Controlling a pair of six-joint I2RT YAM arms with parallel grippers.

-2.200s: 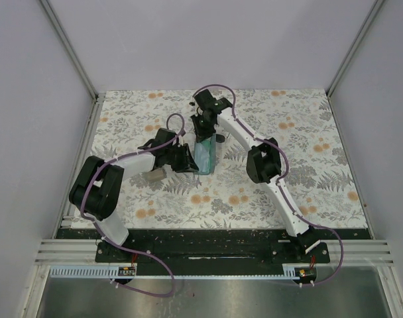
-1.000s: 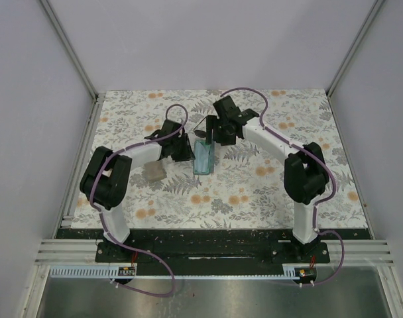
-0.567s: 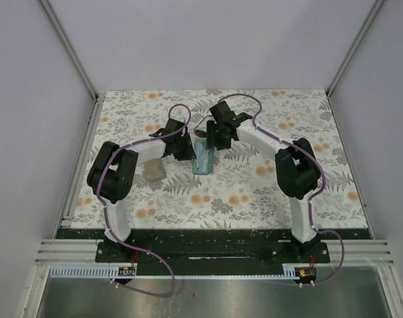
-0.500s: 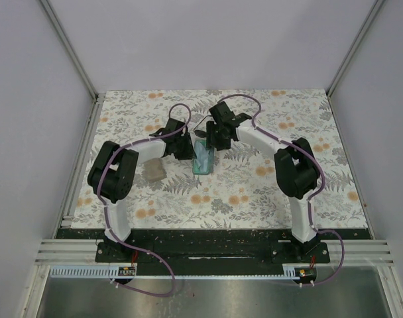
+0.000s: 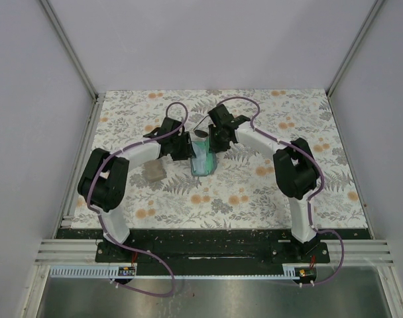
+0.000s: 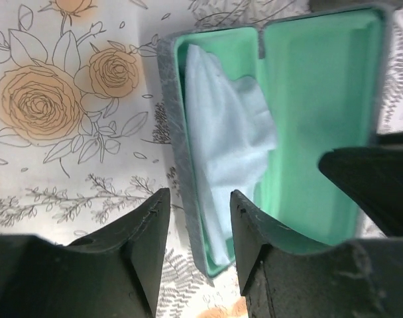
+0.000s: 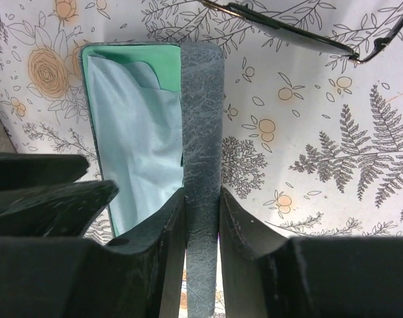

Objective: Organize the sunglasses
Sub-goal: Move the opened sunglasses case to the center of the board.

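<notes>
The teal case (image 6: pixel 314 99) lies open with a light-blue cloth (image 6: pixel 221 132) in its left half; from above the case (image 5: pixel 203 163) sits mid-table. My right gripper (image 7: pixel 201 195) is shut on the case's raised grey lid (image 7: pixel 201 112). My left gripper (image 6: pixel 199 199) is open and straddles the case's left wall, with a gap on each side. The black wire-framed sunglasses (image 7: pixel 287 30) lie on the cloth-covered table just beyond the case, also seen from above as the sunglasses (image 5: pixel 201 133). Both grippers meet over the case in the top view, left gripper (image 5: pixel 187 151) and right gripper (image 5: pixel 213 142).
A beige case (image 5: pixel 154 173) lies to the left of the teal one, under the left forearm. The floral tablecloth (image 5: pixel 307 179) covers the table. Metal rails and grey walls bound it left, right and back.
My right gripper has closed onto the case lid. My left gripper has opened a little around the case's left wall. Both arms shifted slightly at the case.
</notes>
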